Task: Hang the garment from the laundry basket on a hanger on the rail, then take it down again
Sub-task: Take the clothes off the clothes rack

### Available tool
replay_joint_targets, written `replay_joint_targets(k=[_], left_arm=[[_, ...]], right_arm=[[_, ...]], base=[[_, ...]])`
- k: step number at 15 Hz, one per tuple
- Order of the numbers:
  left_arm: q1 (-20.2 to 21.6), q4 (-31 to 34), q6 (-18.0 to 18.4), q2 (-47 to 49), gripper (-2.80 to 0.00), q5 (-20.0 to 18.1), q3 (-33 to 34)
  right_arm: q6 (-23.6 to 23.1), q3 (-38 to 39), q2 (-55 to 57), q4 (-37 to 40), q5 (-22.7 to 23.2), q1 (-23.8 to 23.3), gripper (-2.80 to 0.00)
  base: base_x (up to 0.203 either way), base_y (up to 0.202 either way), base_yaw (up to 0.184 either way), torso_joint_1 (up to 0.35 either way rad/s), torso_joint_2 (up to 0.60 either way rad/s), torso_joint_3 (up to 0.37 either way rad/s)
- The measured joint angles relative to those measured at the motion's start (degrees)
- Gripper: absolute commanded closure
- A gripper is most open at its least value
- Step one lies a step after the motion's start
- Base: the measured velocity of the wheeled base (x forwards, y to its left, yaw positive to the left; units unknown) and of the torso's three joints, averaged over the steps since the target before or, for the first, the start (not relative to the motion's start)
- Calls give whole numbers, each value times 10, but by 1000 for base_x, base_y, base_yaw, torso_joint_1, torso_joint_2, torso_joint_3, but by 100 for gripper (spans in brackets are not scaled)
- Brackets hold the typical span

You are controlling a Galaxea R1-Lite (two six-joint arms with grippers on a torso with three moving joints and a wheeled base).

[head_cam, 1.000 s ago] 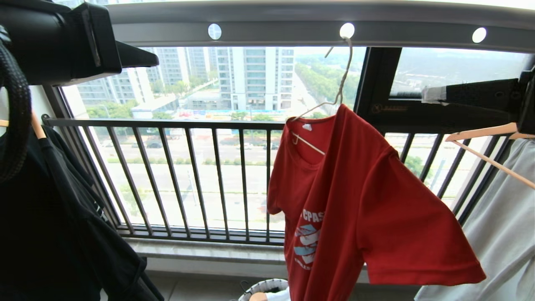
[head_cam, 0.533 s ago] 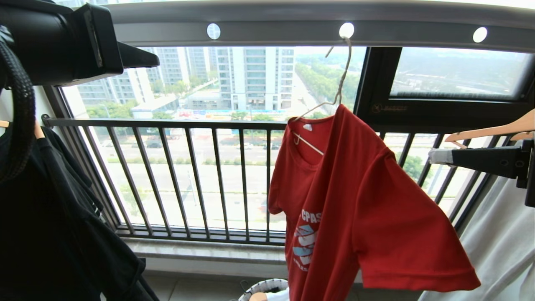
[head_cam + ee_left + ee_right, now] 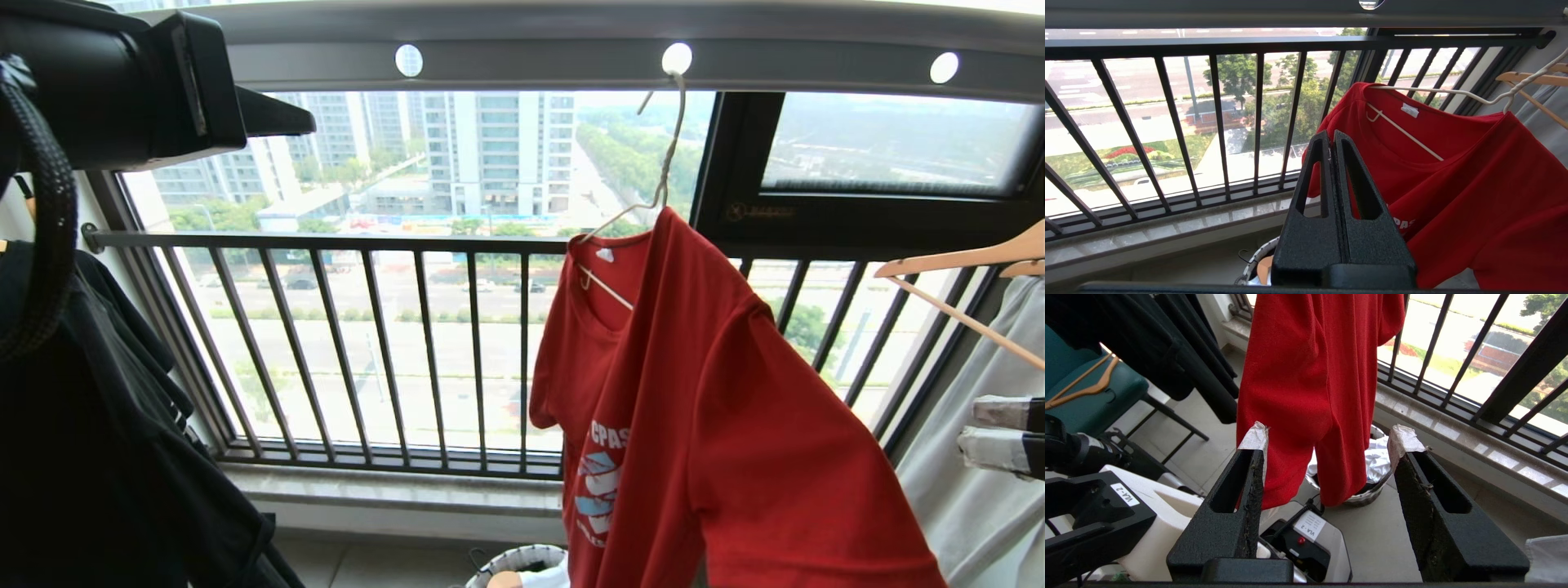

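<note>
The red garment (image 3: 694,408) hangs on the thin cream hanger (image 3: 665,163), whose hook sits in a hole of the grey rail (image 3: 531,57). Far below it on the floor stands the laundry basket (image 3: 518,563), holding white clothes. My right gripper (image 3: 980,430) is low at the right edge, open and empty, level with the shirt's lower half. In the right wrist view the garment (image 3: 1298,375) hangs just beyond the gripper (image 3: 1331,437), above the basket (image 3: 1367,494). My left gripper (image 3: 1331,136) stays shut and empty, raised at the upper left (image 3: 273,114), apart from the shirt (image 3: 1453,175).
A black shirt (image 3: 98,408) hangs at the left. A thick wooden hanger (image 3: 955,261) with a pale garment (image 3: 980,506) hangs at the right. The dark barred window railing (image 3: 367,343) runs behind. A green chair (image 3: 1086,388) and the robot base (image 3: 1306,539) lie below.
My right gripper has sunk from near the rail to the lower right edge, and its fingers have parted. The hanging shirt has swayed slightly. The left arm has kept still.
</note>
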Motion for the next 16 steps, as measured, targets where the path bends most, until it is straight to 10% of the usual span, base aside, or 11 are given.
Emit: replay_joint_targets(k=[16], left_arm=[[0,0,1,1,0,0,1]], right_arm=[[-72,-5,95,-6,-2,114,-280]], base=[[0,0,0,0,0,0]])
